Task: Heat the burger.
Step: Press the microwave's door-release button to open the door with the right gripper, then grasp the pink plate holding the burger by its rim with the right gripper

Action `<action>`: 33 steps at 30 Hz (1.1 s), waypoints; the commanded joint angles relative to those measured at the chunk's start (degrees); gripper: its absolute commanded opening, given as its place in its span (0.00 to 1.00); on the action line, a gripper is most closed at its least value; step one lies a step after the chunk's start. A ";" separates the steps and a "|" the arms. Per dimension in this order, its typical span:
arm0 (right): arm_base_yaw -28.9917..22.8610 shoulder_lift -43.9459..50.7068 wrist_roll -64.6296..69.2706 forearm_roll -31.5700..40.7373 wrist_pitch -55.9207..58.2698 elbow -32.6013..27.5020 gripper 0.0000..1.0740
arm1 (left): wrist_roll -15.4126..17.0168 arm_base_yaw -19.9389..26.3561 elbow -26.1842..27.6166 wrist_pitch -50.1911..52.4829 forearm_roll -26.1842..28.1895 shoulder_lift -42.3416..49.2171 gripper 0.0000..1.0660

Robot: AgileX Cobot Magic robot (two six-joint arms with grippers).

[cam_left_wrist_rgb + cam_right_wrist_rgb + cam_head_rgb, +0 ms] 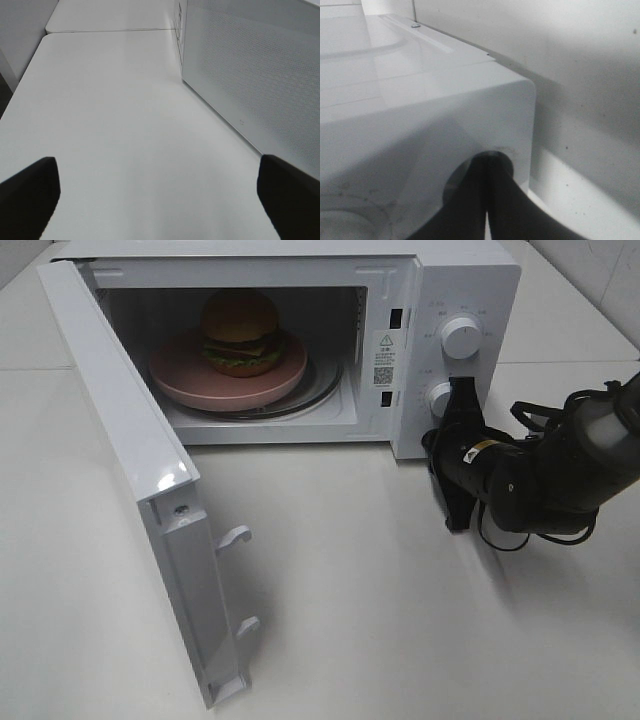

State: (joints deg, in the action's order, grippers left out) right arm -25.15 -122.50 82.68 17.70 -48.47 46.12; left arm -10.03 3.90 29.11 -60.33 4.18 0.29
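- The left gripper is hanging over the white table with its claw spread wide. Its two dark fingertips are sitting far apart, near the dotted outer face of the microwave door.
- In the high view, that door is standing swung open across the left of the frame.
- The burger is sitting upright on the pink plate inside the microwave, at the upper centre-left. The plate is resting on the glass turntable.
- On the control panel at the upper right, the upper knob is showing above the lower knob.
- The right gripper is reaching in from the right edge with its claw pressed together. Its tips are at the round button just below the lower knob; I cannot tell whether they are touching the button.
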 commanded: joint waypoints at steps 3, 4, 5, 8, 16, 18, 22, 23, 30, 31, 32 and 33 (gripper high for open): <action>0.23 2.58 0.17 -0.92 -2.92 -2.18 0.00 | 0.23 0.11 -0.06 0.29 0.34 0.97 0.96; 0.23 2.69 0.17 -0.92 -2.92 -2.58 0.00 | 0.23 0.11 -0.06 0.29 0.34 0.97 0.96; -0.46 2.69 0.40 -0.86 -2.92 -3.27 0.00 | 0.23 0.11 -0.06 0.29 0.34 0.97 0.96; -1.03 2.69 0.86 -0.80 -2.52 -4.53 0.00 | 0.23 0.11 -0.06 0.29 0.34 0.97 0.96; -1.09 3.15 1.09 -1.60 -2.58 -5.33 0.00 | 0.23 0.11 -0.06 0.29 0.34 0.97 0.96; -1.09 4.07 0.97 -1.72 -2.64 -6.13 0.00 | 0.23 0.11 -0.06 0.29 0.34 0.97 0.96; -1.09 5.33 -0.92 -0.80 -3.21 -8.19 0.00 | 0.23 0.11 -0.06 0.29 0.34 0.97 0.96; -1.09 5.90 -1.66 -0.17 -4.53 -10.20 0.00 | 0.23 0.11 -0.06 0.29 0.34 0.97 0.96; -1.09 10.49 -6.99 0.52 -5.27 -15.76 0.00 | 0.23 0.11 -0.06 0.29 0.34 0.97 0.96; -1.09 12.55 -11.52 0.29 -4.76 -17.36 0.00 | 0.23 0.11 -0.06 0.29 0.34 0.97 0.96; -1.09 13.87 -14.15 -0.11 -3.84 -18.28 0.00 | 0.23 0.11 -0.06 0.29 0.34 0.97 0.96; -1.09 13.87 -14.15 -0.11 -3.84 -18.28 0.00 | 0.23 0.11 -0.06 0.29 0.34 0.97 0.96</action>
State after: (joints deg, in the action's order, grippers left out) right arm -26.24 -109.78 71.45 18.16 -52.60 27.90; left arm -10.03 3.90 29.11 -60.33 4.18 0.29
